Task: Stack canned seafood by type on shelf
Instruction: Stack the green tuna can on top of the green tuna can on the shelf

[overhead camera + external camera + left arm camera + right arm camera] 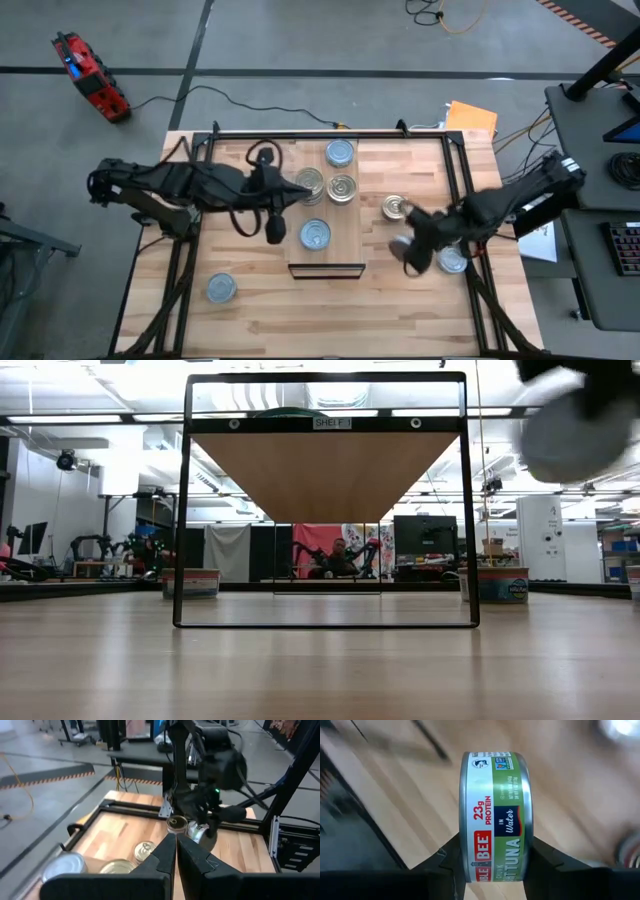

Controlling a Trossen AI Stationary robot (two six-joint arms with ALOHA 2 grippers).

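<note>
The right gripper (492,857) is clenching a short round metal tuna tin (495,817) by its flat faces, green paper label showing, lifted above the pale plank bench (260,310) at about four o'clock of the shelf (325,215). The shelf, a light-wood slab with a dark front edge, is carrying five ring-topped tins (341,188). Several more are sitting on the bench. At nine o'clock, the left gripper (176,850) is hovering, fingers pressed together, grasping nothing.
</note>
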